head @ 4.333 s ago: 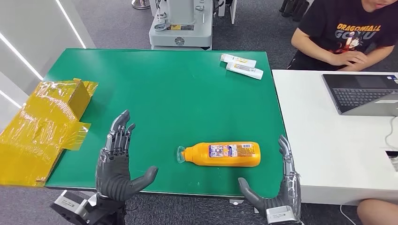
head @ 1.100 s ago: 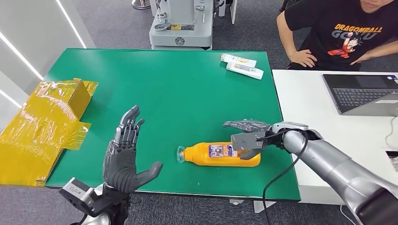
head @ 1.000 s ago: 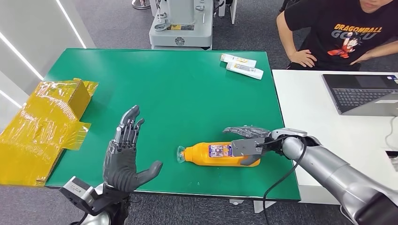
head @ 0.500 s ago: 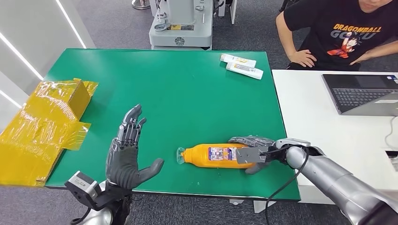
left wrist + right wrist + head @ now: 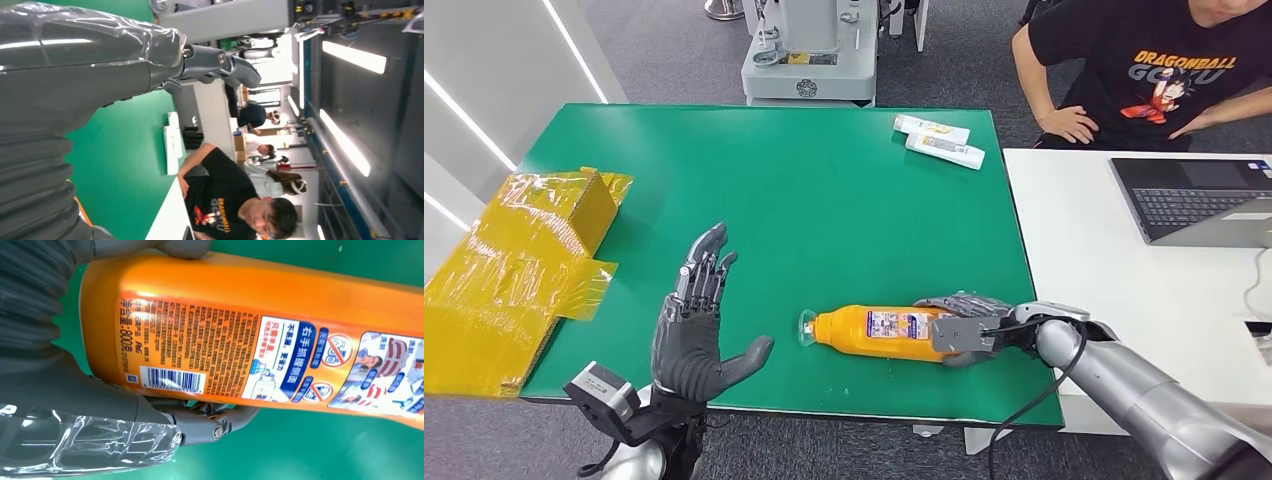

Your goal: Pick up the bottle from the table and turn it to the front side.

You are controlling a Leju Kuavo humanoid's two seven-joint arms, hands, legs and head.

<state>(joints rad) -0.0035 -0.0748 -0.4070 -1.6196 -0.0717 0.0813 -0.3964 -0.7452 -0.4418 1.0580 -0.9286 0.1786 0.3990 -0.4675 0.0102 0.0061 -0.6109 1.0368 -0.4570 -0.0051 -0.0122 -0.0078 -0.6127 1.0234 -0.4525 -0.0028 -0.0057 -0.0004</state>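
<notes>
orange bottle point(image 5: 889, 331), green table point(image 5: 774, 190), yellow box point(image 5: 514, 270)

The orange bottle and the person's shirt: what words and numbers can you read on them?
"800" after Chinese characters, on the orange bottle that the right hand grips.
"P&G" beside its barcode; the barcode digits and the rest of the fine print are too small to read.
"DRAGONBALL", then what looks like "GOKU", on the person's black T-shirt.
The white tubes: print too small.

I saw orange plastic bottle point(image 5: 894, 332) lying on green table point(image 5: 804, 190) near front edge, right hand point(image 5: 964, 322) wrapped round its base end. Left hand point(image 5: 692, 330) stood left of it, apart. Two white tubes point(image 5: 939, 141) lay at far right corner.
</notes>
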